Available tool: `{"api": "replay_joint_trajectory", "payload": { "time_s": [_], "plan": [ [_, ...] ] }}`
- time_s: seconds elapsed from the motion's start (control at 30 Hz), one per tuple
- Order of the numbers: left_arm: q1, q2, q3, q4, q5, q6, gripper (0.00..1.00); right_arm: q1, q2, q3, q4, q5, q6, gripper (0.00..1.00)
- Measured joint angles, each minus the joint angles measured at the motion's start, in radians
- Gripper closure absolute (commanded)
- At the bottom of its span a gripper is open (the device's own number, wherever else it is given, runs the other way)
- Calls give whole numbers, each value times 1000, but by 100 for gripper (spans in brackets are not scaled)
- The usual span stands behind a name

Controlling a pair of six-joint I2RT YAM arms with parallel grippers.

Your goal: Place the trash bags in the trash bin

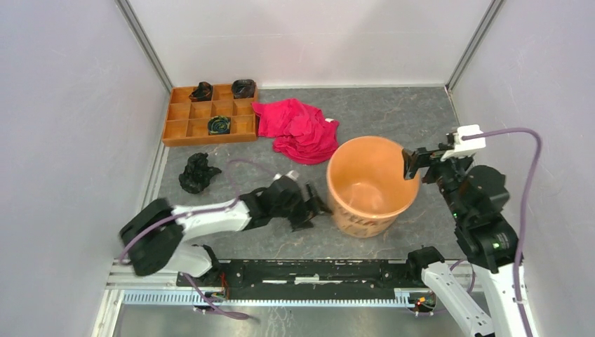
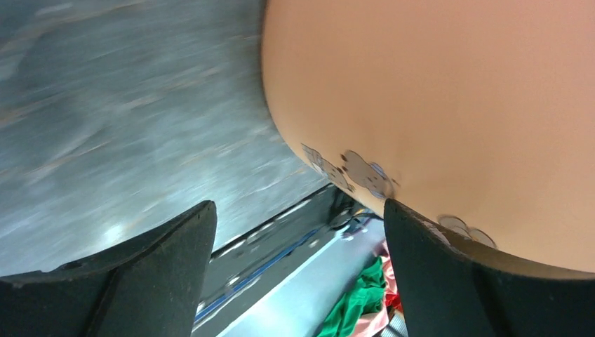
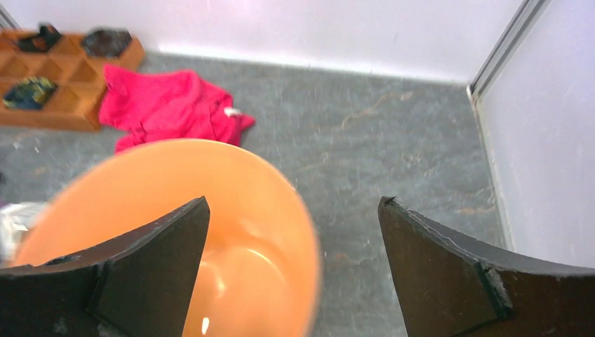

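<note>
The trash bin (image 1: 370,184) is a round light-orange bucket standing upright right of the table's middle; I see only bare orange inside it. A crumpled black trash bag (image 1: 198,173) lies on the table to the left, apart from both grippers. My left gripper (image 1: 313,208) is open and empty, low beside the bin's left wall, which fills much of the right half of the left wrist view (image 2: 435,105). My right gripper (image 1: 428,160) is open and empty above the bin's right rim. In the right wrist view the gripper (image 3: 295,210) straddles the rim of the bin (image 3: 175,210).
A flat orange tray (image 1: 184,130) with compartments sits at the back left, with small dark bundles in three of them. A red-pink cloth (image 1: 298,130) lies between the tray and the bin. White walls close in on the left, back and right.
</note>
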Motion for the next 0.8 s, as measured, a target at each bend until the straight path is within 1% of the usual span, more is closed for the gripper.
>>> {"api": "replay_joint_trajectory", "payload": {
  "time_s": [0.03,0.07,0.13,0.23,0.3,0.4,0.5,0.6,0.67,0.73,0.8],
  "plan": [
    [-20,84,63,40,3,0,5,0,-4,34,-4,0,-2,2],
    [-33,135,106,61,6,1,5,0,-5,57,-6,0,-3,2],
    [-61,234,203,117,12,3,1,0,-12,103,-5,-1,-5,2],
    [-82,299,303,137,10,53,0,0,-31,126,-5,-8,-5,2],
    [-86,305,375,49,-26,139,0,0,-38,126,-7,-14,-5,2],
    [-71,299,488,-124,-137,302,0,0,-35,126,-13,-31,-5,2],
    [-37,242,511,-269,-264,461,0,0,-32,125,-14,-44,-7,2],
    [18,145,511,-466,-454,610,0,0,-32,106,5,-66,-7,2],
    [77,83,511,-557,-542,679,0,0,-32,84,23,-96,-8,2],
    [183,15,507,-615,-597,747,0,0,-25,55,47,-157,-8,2],
    [323,-38,499,-632,-608,798,0,0,-4,37,63,-212,-8,2]
  ]
}}
